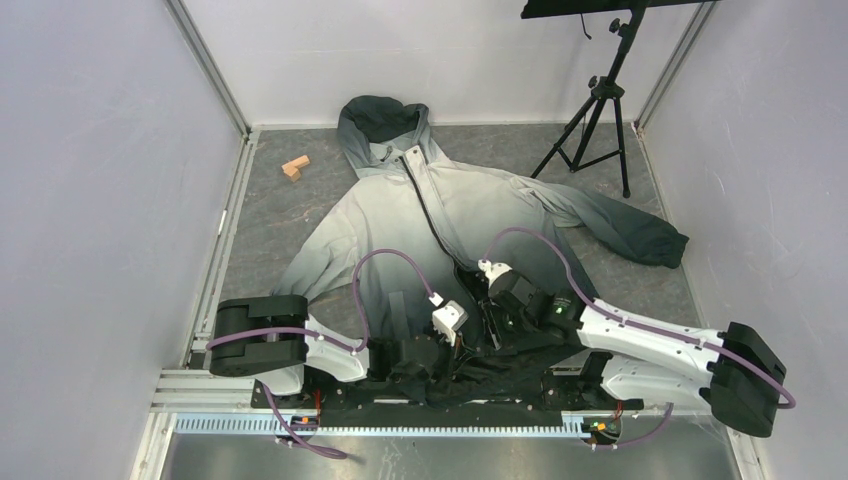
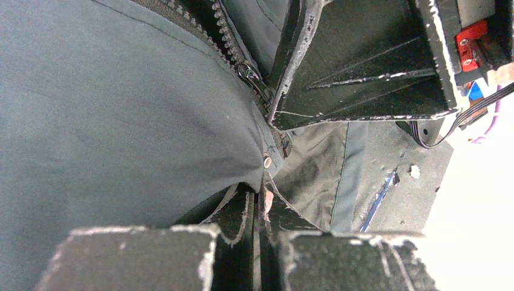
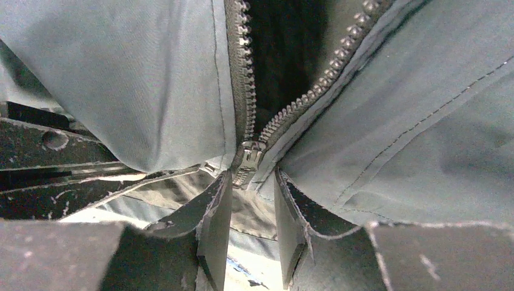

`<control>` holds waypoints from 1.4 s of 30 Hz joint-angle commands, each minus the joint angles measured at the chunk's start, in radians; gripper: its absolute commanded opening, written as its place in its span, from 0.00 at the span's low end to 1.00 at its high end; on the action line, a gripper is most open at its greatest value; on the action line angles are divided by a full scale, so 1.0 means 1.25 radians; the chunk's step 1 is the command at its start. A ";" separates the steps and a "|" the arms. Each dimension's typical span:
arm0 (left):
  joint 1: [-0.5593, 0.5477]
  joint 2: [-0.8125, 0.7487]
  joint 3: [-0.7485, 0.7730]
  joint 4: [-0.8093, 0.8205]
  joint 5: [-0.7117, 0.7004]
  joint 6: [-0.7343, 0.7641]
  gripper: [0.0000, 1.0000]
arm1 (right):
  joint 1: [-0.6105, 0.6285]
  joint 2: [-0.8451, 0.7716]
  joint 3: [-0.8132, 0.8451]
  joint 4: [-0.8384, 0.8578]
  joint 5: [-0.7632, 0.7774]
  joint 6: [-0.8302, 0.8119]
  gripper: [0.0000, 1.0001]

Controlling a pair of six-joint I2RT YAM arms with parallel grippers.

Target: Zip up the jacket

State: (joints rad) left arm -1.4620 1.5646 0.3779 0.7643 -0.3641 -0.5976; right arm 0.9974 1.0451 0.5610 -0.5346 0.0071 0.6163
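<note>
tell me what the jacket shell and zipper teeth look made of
The jacket shell looks like thin woven synthetic, perhaps nylon or polyester: matte grey, smooth, soft folds, fine stitched seams. The zipper teeth look like moulded plastic, chunky and dull grey, though coated metal is possible.

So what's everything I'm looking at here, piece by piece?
jacket: one, pale grey fading to charcoal, dark hood, spread flat mid-table
zipper: one, dark, centre front, teeth parted beyond the slider
zipper slider: one, dark, near the hem
wooden block: one or two, tan, far left beside the hood
tripod: one, black, far right corner
table: one, grey top, white walls round it
cables: two, purple, looping over the arms
left arm, right arm: white and black, near edge
left gripper: black, pinching the jacket's hem
right gripper: black, open, at the slider
</note>
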 commanded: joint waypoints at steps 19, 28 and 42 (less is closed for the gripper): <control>-0.002 0.002 0.013 0.029 -0.005 0.005 0.02 | 0.041 0.082 0.075 0.002 0.142 0.085 0.26; -0.002 0.001 0.010 0.031 -0.005 0.003 0.02 | 0.043 0.084 0.083 -0.003 0.144 0.115 0.00; -0.002 0.004 0.010 0.031 -0.005 0.000 0.02 | 0.033 0.044 0.155 -0.108 0.158 0.309 0.00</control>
State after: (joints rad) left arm -1.4616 1.5646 0.3779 0.7658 -0.3641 -0.5976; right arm 1.0454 1.1362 0.6895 -0.6479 0.1635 0.9108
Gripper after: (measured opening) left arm 0.043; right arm 0.004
